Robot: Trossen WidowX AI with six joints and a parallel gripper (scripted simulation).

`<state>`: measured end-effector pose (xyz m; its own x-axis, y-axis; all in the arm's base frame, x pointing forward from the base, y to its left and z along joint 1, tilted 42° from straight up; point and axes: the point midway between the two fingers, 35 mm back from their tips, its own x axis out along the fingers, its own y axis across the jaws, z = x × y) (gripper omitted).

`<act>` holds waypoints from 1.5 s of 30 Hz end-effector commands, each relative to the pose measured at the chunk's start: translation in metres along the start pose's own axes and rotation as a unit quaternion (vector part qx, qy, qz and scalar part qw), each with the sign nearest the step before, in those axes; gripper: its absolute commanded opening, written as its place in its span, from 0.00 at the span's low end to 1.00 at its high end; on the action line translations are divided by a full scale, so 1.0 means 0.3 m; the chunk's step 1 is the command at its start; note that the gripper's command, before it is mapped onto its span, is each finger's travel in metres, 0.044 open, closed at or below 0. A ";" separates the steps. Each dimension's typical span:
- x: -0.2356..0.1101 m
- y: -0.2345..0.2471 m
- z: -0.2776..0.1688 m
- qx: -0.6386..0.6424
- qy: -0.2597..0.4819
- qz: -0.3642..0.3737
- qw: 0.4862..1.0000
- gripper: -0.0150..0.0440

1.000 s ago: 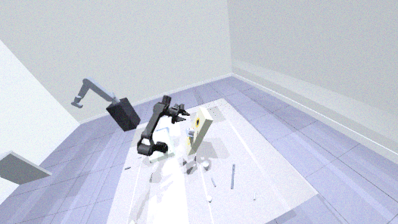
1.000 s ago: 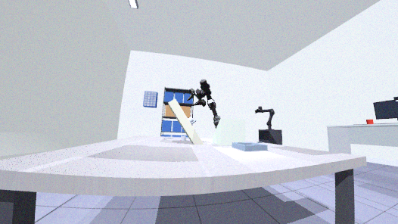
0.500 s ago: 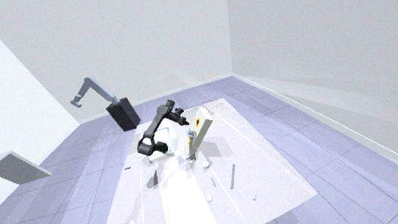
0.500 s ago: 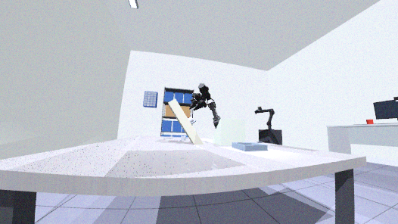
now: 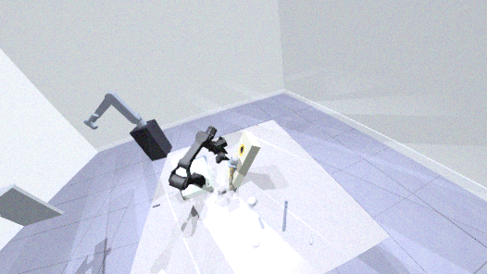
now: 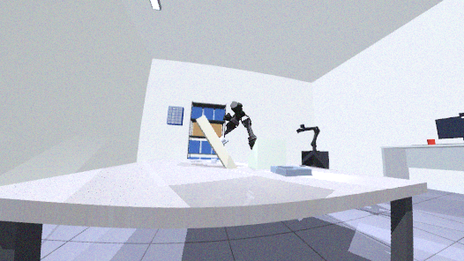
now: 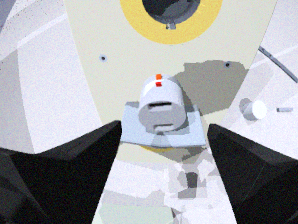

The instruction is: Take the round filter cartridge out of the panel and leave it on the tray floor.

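The end effector (image 7: 160, 163) hangs released, grasping nothing. Ahead, the panel (image 7: 93, 23) shows a dark hole ringed in yellow (image 7: 133, 3)

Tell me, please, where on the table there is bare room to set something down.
The widest open stretch of the table lies right of the tilted panel in the top view, beyond the grey rod. It is crowded at the panel's foot, where small white pieces cluster beside the arm's base, under the open gripper.
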<state>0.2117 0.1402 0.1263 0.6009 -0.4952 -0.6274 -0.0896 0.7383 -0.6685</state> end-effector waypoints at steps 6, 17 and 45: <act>0.051 0.007 -0.007 0.007 0.006 0.000 1.000 0.77; 0.111 0.006 -0.007 0.007 0.005 0.000 1.000 0.77; 0.149 0.006 -0.001 0.008 0.007 -0.001 1.000 0.35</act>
<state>0.2375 0.1176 0.0959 0.5918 -0.5034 -0.6296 -0.0774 0.7419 -0.6660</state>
